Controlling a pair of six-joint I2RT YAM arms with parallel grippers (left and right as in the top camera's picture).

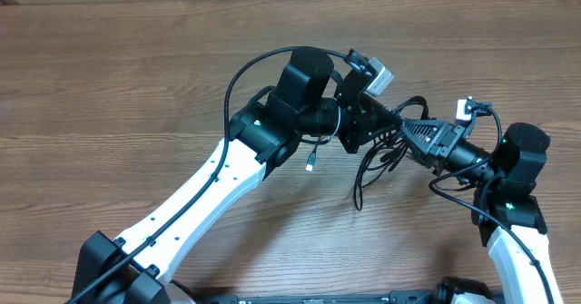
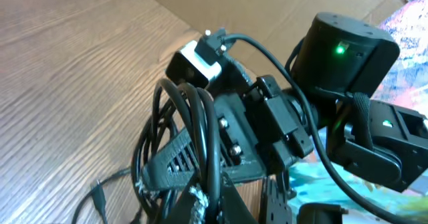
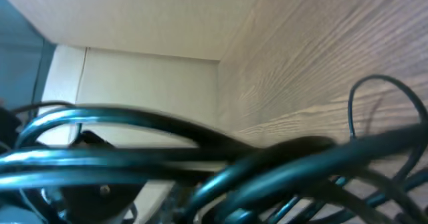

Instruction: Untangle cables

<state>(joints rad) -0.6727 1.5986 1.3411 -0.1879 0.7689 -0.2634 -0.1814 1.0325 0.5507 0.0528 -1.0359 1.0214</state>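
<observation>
Overhead shows my left gripper (image 1: 366, 127) and right gripper (image 1: 407, 128) tip to tip over mid-table. Both are pinched tight on the cables (image 1: 377, 159), whose loops hang down over the wood. I judge this the pull-apart step: separate the arms slowly, watching for snags. The table (image 1: 136, 86) is woodgrain, with a board wall (image 2: 281, 10) behind it.
</observation>
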